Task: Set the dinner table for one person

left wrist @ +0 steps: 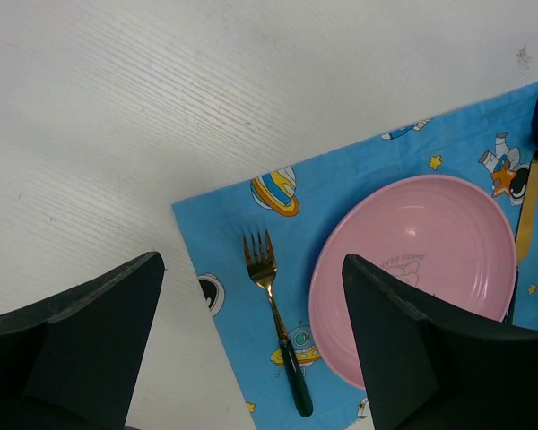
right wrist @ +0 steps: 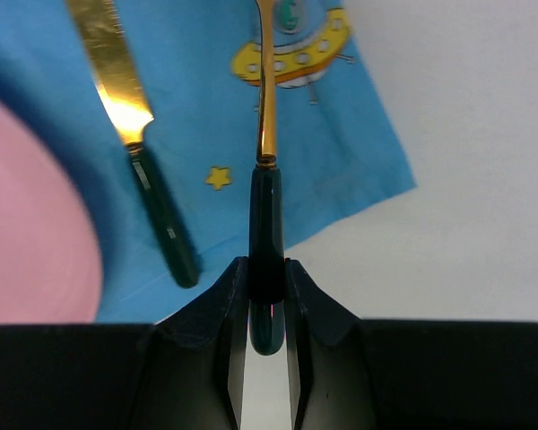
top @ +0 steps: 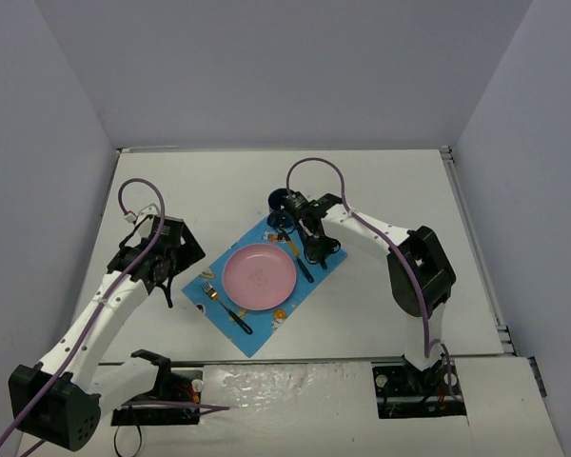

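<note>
The white dinner table [top: 228, 181] carries a blue patterned mat [top: 266, 324] with a pink plate [top: 259, 274] in its middle. A gold fork [top: 226, 305] with a dark handle lies left of the plate and a matching knife [top: 301, 264] lies right of it. My right gripper [top: 314, 249] is shut on the dark green handle of a gold utensil [right wrist: 265, 215], held over the mat's right edge beside the knife [right wrist: 148, 179]; its head is out of view. My left gripper [top: 162, 271] is open and empty, left of the mat, above the fork [left wrist: 273, 309].
A dark blue cup [top: 284, 202] stands at the mat's far corner, close to my right gripper. Grey walls enclose the table on three sides. Metal rails run along the table's edges [top: 476, 248].
</note>
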